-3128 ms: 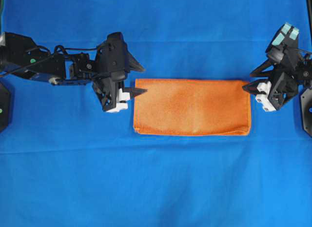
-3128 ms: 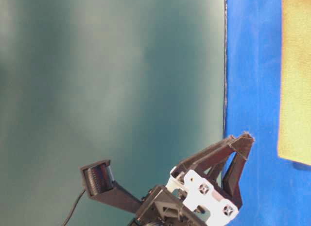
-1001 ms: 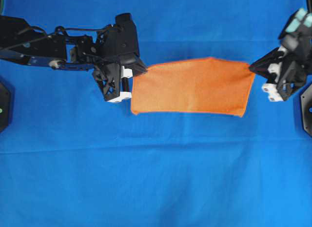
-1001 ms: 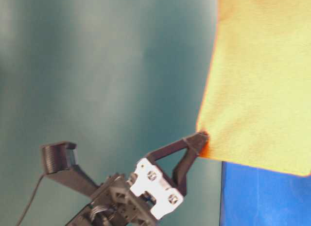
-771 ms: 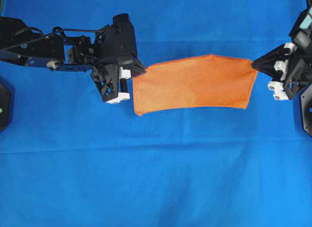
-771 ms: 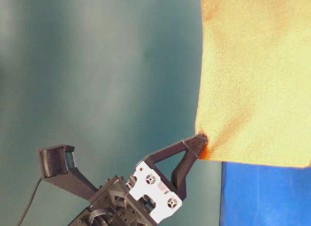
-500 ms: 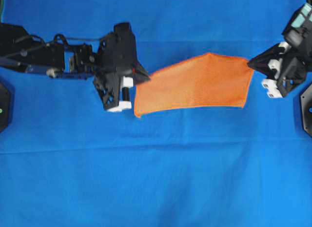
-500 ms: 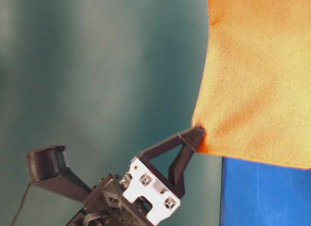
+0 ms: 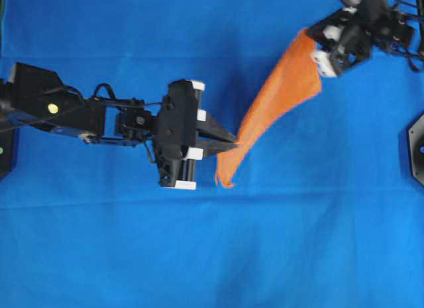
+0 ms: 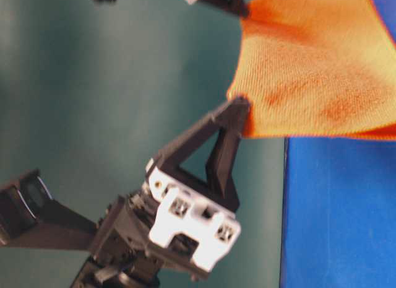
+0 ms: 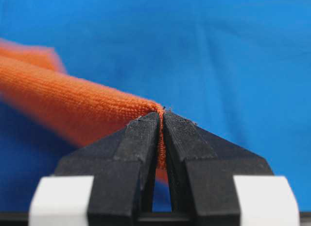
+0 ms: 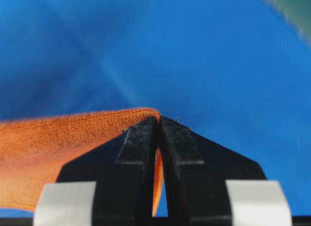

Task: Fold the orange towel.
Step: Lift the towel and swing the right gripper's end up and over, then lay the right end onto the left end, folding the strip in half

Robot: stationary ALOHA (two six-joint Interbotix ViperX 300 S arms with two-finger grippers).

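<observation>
Two black robot arms hold the orange towel (image 9: 281,96) stretched in the air above a table covered with blue cloth (image 9: 212,255). Seen from overhead, the towel runs as a slanted band from near the middle of the table up toward its far right corner, hanging clear of the blue cloth; one loose corner dangles below the lower end.

The left gripper (image 9: 233,143) reaches in from the left edge of the table and pinches the towel's lower end. Its wrist camera shows the two black fingers (image 11: 141,138) pressed together on a thin edge of orange fabric (image 11: 73,104) — closed, with the cloth clamped between them and trailing away to the left of that view.

The right gripper (image 9: 313,40) sits high at the far right corner of the table and clamps the towel's upper end. In its own wrist view the jaws meet at the tips, with a sliver of orange hem caught between them (image 12: 157,120) and the rest of the towel (image 12: 58,143) spreading off to the left.

The table-level view shows the terry weave of the towel (image 10: 309,77) close up, pulled taut between a black fingertip (image 10: 235,111) at its lower corner and a second gripper (image 10: 238,8) at the top — though motion blur softens the edges there.
</observation>
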